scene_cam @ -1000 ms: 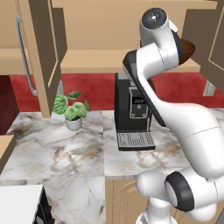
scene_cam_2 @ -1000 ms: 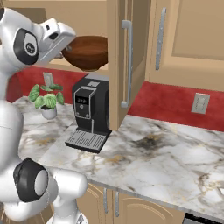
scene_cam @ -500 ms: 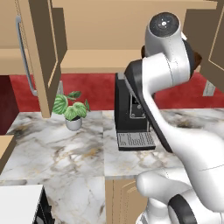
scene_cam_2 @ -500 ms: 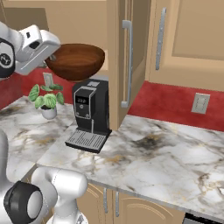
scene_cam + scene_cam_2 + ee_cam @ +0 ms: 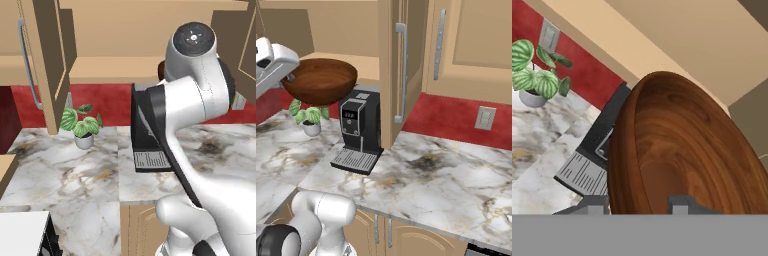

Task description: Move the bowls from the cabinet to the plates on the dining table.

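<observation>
I've got the reddish-brown glossy wooden bowl up in the air, clamped by its rim in the hand; in the hand view one finger sits outside the bowl wall and the other finger inside it, jaws narrow on the rim. From the right base view the bowl hangs upright at about 10 o'clock of the picture, above and just to the 9 o'clock side of the black coffee machine, clear of it. In the left base view only a dark sliver of the bowl peeks out past my white arm. The light tan wall cabinet stands open behind, one door with a silver bar handle swung out edge-on. The coffee machine sits on the white-grey marble worktop, and a small green-leaved plant in a white pot stands at its 9 o'clock, near the red wall.
</observation>
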You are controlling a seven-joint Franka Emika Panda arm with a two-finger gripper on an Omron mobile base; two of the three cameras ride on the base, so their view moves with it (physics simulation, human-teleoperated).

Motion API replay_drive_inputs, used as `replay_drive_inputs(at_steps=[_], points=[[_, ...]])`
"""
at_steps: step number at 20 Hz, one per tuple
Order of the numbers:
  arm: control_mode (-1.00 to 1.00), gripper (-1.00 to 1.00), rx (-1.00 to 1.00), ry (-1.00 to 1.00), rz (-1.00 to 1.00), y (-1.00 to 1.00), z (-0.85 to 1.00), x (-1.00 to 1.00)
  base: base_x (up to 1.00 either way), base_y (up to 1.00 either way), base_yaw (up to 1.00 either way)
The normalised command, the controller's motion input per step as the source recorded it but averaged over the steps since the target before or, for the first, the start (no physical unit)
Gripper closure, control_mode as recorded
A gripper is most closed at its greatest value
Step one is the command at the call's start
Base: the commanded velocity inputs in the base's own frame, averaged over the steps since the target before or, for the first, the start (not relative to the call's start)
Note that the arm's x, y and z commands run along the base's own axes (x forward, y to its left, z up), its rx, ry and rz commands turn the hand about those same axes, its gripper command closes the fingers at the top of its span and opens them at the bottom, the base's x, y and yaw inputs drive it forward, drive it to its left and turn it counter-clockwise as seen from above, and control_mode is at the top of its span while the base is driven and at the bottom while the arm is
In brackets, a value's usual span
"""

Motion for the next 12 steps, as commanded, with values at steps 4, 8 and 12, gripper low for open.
replay_drive_inputs(at_steps=[4, 8, 12], points=[[-1.0, 1.0, 0.0, 0.0, 0.0, -0.01, -0.15, -0.84, 0.0, 0.0, 0.0], [-1.0, 1.0, 0.0, 0.0, 0.0, -0.01, -0.19, -0.75, 0.0, 0.0, 0.0], [-1.0, 1.0, 0.0, 0.0, 0.0, 0.0, -0.05, -0.41, 0.0, 0.0, 0.0]])
